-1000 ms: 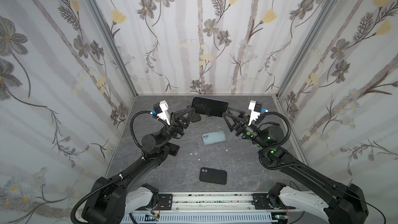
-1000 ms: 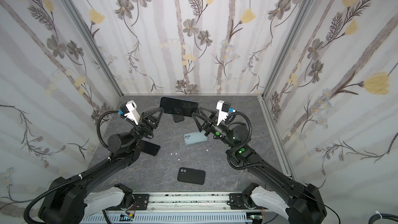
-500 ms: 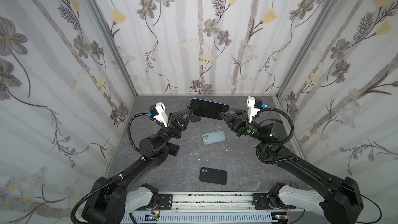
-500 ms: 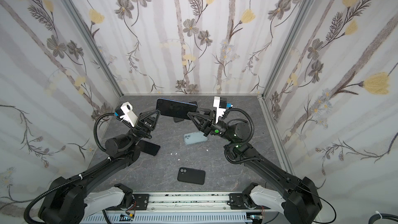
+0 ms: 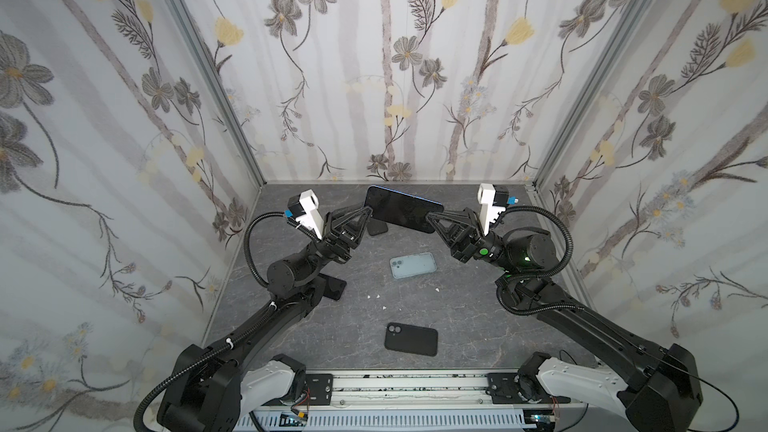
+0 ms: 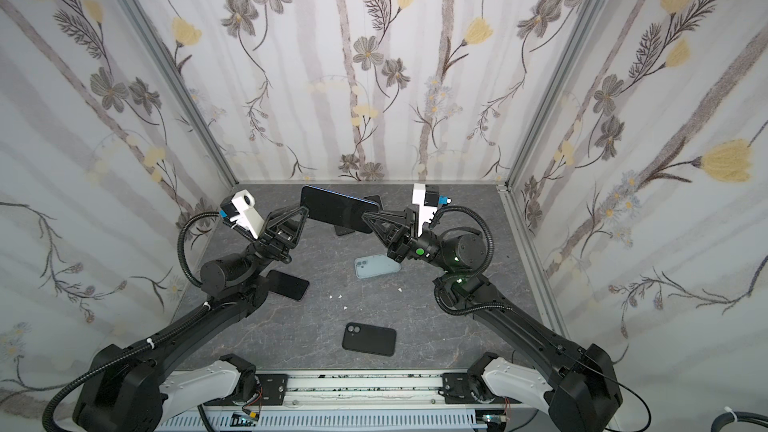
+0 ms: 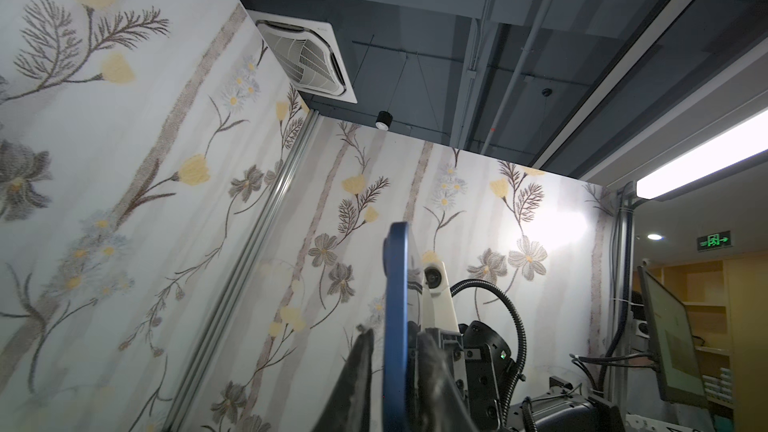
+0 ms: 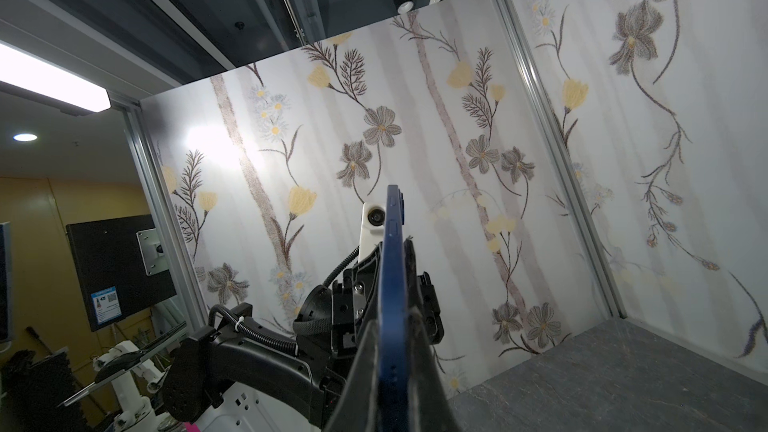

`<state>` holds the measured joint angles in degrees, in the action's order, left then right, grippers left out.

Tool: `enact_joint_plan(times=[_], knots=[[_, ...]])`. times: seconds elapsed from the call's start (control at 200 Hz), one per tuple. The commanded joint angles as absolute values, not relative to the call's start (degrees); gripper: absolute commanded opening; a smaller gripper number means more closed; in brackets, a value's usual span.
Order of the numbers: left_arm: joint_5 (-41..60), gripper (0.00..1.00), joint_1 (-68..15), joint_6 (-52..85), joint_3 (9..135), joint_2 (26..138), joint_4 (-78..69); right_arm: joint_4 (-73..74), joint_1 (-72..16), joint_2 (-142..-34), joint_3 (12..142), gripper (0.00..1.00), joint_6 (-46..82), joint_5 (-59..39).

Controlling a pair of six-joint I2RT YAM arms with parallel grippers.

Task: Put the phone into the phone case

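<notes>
Blue-edged rectangular phone (image 5: pixel 401 211) with dark glass screen, aloft, spanning between both end effectors. Clamped at one short end by right end effector (image 5: pixel 430 218). Left end effector (image 5: pixel 367 213) straddling opposite end, fingers (image 7: pixel 358 376) slightly apart. Pale blue phone case (image 5: pixel 412 265) flat on grey bench (image 5: pixel 457 326), below right end effector.

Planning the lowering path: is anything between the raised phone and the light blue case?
Nothing visible does. The phone hangs in the right gripper, the left gripper open at its other end; the light blue case lies uncovered on the table.
</notes>
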<state>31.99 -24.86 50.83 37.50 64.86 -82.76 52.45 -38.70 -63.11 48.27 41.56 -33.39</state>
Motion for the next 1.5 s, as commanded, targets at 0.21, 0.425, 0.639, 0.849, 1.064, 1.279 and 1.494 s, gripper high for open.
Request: enact_joint_plan(times=[0.21, 0.425, 0.639, 0.849, 1.064, 1.279, 1.494], knots=[[11.79, 1.00, -24.26, 22.44, 42.79, 55.96, -43.29, 34.98, -33.06, -56.48, 52.17, 0.00, 35.31, -24.68], [3.97, 1.00, -24.26, 10.59, 49.41, 56.78, -16.64, 11.46, -26.67, -57.49, 63.69, 0.00, 27.91, -23.82], [6.82, 0.97, -24.36, 7.54, 53.37, 62.49, 3.86, -12.75, -20.47, -66.63, 79.26, 0.00, 20.94, -25.96], [10.88, 0.95, -26.36, 14.59, 56.51, 74.01, 11.01, -24.41, -15.91, -76.80, 83.12, 0.00, 20.05, -30.39], [13.80, 0.87, -26.81, 23.01, 58.22, 84.49, 11.73, -24.58, -15.64, -84.11, 77.85, 0.00, 20.46, -33.06], [21.78, 0.55, -26.89, 28.24, 59.06, 93.26, 7.24, -21.07, -16.12, -92.44, 72.53, 0.00, 23.10, -39.47], [24.17, 0.55, -26.97, 31.68, 57.46, 97.94, 0.88, -16.80, -17.36, -97.39, 68.54, 0.00, 25.37, -40.76]])
